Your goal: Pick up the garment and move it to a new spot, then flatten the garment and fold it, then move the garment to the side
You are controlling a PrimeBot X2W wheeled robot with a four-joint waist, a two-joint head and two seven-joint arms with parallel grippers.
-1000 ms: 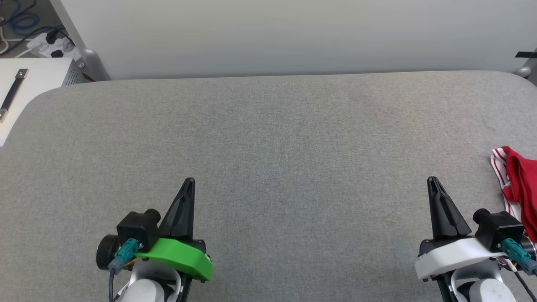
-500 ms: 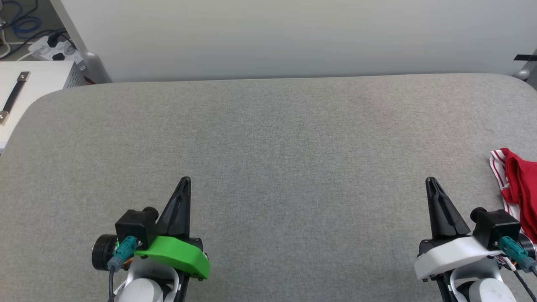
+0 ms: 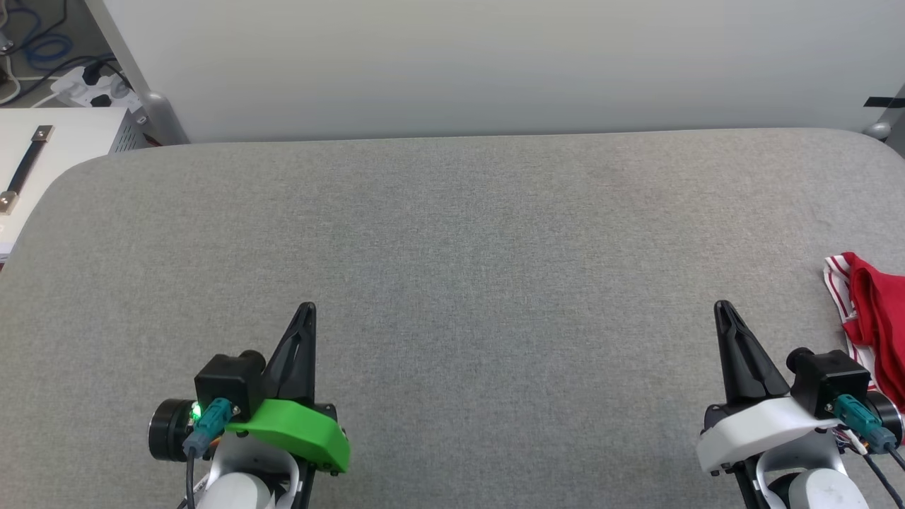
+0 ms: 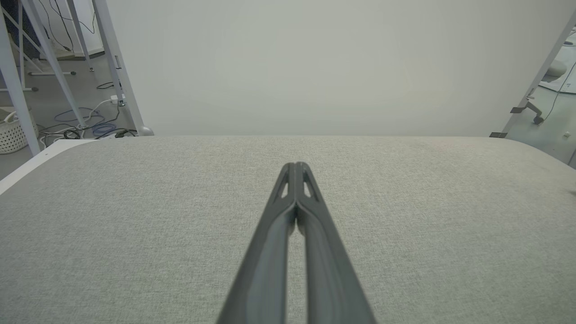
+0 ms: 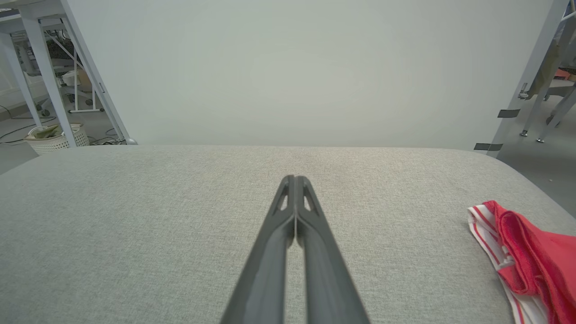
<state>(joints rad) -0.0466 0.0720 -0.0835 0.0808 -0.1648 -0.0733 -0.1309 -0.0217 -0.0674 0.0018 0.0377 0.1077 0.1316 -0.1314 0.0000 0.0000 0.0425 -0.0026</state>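
Garment [image 3: 875, 311] bunched, long axis front-to-back

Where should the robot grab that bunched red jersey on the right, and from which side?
Probably the raised red fold beside the striped trim of the garment, which stands proud of the table. Come from above on its left with the right end effector, nearest to it; it is shut, so open first.

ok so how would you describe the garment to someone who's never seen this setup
Start with the big grey fabric-covered table and follow it to its right edge, just past the right gripper. The garment lies crumpled there. It is the one bright red thing on the grey, with a red-and-white striped trim.
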